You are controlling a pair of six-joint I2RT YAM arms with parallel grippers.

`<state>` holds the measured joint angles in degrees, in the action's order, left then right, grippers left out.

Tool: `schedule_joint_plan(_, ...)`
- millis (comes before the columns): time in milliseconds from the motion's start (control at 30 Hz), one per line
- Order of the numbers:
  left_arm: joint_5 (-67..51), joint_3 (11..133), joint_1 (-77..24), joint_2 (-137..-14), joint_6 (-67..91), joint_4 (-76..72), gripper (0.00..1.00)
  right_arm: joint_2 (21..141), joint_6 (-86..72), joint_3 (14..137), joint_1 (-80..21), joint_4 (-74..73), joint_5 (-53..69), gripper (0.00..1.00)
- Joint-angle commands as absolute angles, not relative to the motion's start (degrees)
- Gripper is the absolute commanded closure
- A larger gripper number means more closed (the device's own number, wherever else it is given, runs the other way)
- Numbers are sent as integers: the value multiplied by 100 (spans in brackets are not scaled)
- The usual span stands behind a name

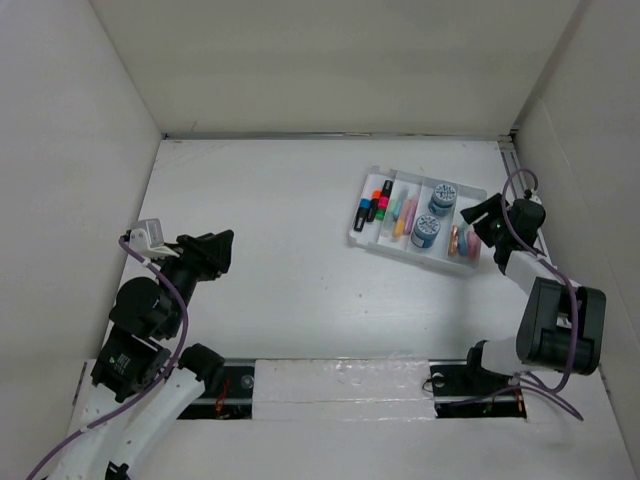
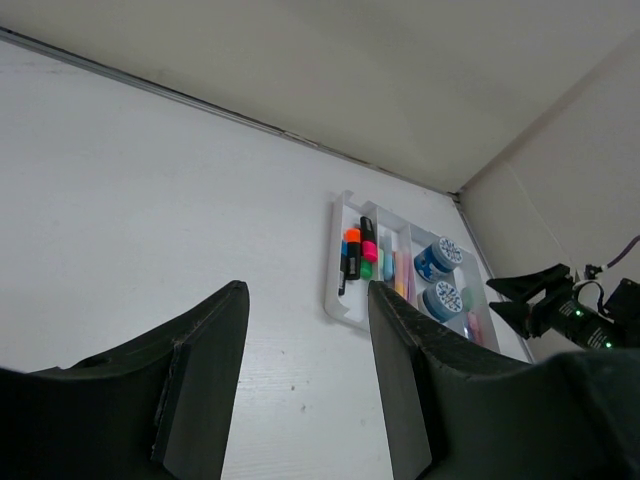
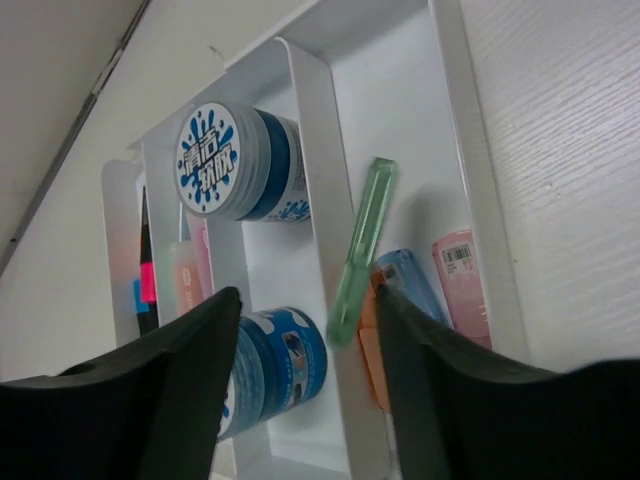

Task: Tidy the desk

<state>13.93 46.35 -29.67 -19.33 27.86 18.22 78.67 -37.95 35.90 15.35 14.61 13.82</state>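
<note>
White and matt, the large flat rectangular desk fills the top view between plain walls. Toward 2 o'clock from its middle sits a small white ribbed compartment tray. It holds a row of coloured marker pens on its 9 o'clock side, two round blue tubs with printed lids in the middle, and pink and orange pieces at its 3 o'clock end. Your black left gripper hangs at 8 o'clock, well apart from the tray. Your black right gripper hovers at the tray's 3 o'clock edge.

From the left wrist, you see both fingers spread wide with only bare desk between them, so that gripper holds nothing. The tray lies ahead toward 1 o'clock.

From the right wrist, the fingers likewise stand apart and empty, close over the tray. A translucent green stick lies aslant beside a divider, near the tubs; you cannot tell whether it rests flat.

No loose item shows on the desk outside the tray, so you may judge the sorting nearly or fully done. What may be left is straightening that green stick.
</note>
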Motion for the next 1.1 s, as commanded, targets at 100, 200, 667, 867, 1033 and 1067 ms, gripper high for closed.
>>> schedule_joint_plan(100,1371,4597,-2979,-1951,2698,1573,53,7955,-3779,3982,1573,1714,1442,28)
schedule_joint_plan(200,1310,4579,-2979,-2012,2690,1547,51,7482,-3788,3850,1398,1862,1266,27)
schedule_joint_plan(667,888,4623,-2979,-2092,2567,1503,35,5054,-3227,4393,-1693,1891,3130,0)
schedule_joint_plan(867,870,4623,-2979,-2118,2549,1494,31,5071,-2242,5044,-3862,1267,3321,0)
schedule_joint_plan(1033,826,4623,-2979,-2101,2531,1485,31,5142,-1330,5615,-5394,406,3017,0)
schedule_joint_plan(1067,826,4614,-2979,-2101,2540,1494,31,5124,-1231,5686,-5614,248,2762,0)
